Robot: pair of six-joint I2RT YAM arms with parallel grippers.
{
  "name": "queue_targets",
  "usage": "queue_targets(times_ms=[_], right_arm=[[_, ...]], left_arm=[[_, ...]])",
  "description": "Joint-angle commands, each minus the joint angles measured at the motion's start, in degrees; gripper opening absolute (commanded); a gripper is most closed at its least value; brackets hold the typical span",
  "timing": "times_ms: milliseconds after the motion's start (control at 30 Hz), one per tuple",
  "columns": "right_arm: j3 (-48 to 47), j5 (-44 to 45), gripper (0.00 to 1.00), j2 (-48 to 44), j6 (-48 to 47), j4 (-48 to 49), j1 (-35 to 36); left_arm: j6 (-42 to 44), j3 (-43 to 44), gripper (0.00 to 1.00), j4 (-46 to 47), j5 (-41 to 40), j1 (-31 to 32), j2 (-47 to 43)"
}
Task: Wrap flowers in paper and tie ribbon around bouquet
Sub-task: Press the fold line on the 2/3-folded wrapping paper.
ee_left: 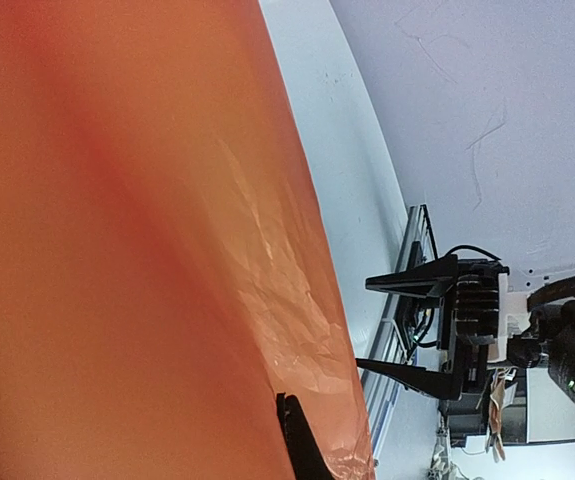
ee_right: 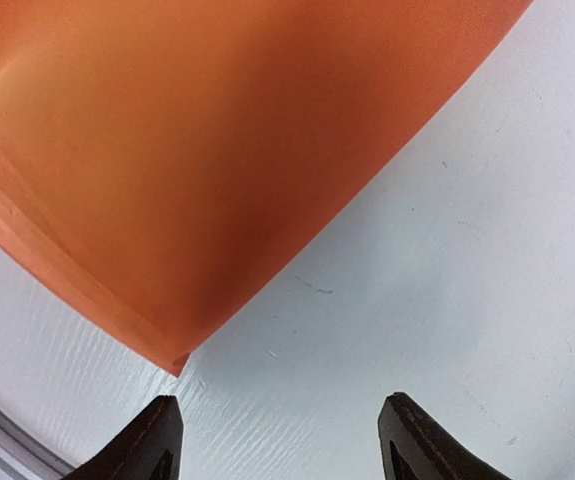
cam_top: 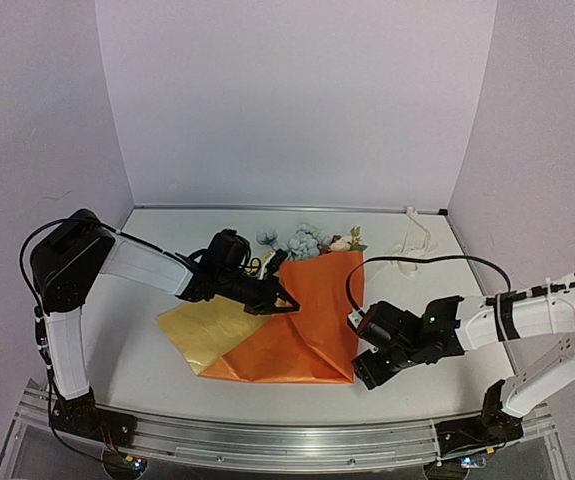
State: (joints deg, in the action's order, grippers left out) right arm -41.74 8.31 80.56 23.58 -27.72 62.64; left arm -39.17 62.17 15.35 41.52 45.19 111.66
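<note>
Paper [cam_top: 302, 330] only loosely folded — found it orange-side up on the table [cam_top: 147, 360] over the flowers [cam_top: 305, 240], blooms poking past its far edge. Found the left gripper [cam_top: 279, 297] pressed together, apparently pinching a raised fold, the right gripper [ee_right: 279, 435] spread and empty off the near corner. Left undone: pinching a cone, tying the ribbon [cam_top: 414, 235] — untouched by the back wall.

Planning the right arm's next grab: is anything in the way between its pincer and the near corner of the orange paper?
Nothing visible. The right pincer is open, and only white table shows between its fingertips and the corner of the paper just ahead.
</note>
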Motion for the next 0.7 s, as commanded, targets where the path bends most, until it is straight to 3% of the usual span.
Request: queue_targets(times_ms=[0,233,667], right_arm=[[-0.6,5.5,0.70,1.8,-0.9,4.9,1.8],[1.2,4.8,0.74,3.0,0.4,11.1,2.7],[4.7,6.4,0.76,1.7,1.1,13.4,4.5]], left_arm=[[-0.6,2.5,0.00,-0.4,1.8,-0.2,-3.0],[-1.2,3.1,0.00,-1.2,3.9,-0.2,-2.7],[-1.9,4.7,0.00,-2.0,5.1,-0.2,-1.8]])
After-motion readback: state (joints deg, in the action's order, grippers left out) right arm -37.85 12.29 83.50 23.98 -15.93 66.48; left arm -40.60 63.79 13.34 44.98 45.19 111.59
